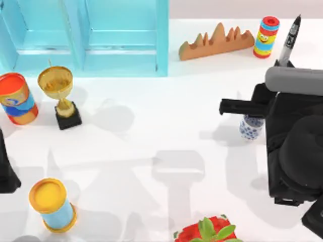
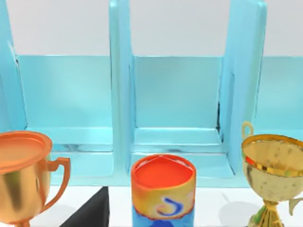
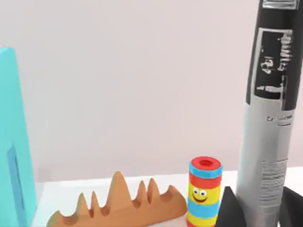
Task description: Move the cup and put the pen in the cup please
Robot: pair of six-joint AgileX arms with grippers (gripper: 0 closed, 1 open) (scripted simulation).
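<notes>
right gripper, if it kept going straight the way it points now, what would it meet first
Likely the striped smiley can, just beside the held pen; the orange jagged block lies off to the side. Depth is unclear.

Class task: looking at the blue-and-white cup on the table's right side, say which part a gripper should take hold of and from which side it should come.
Grip the cup across its round body near the rim, coming from above and the table's left. It stands upright, so both sides offer matching curved walls. The right arm, holding the pen, crowds its right side and partly covers its top, so the left is likely the freer approach.
</notes>
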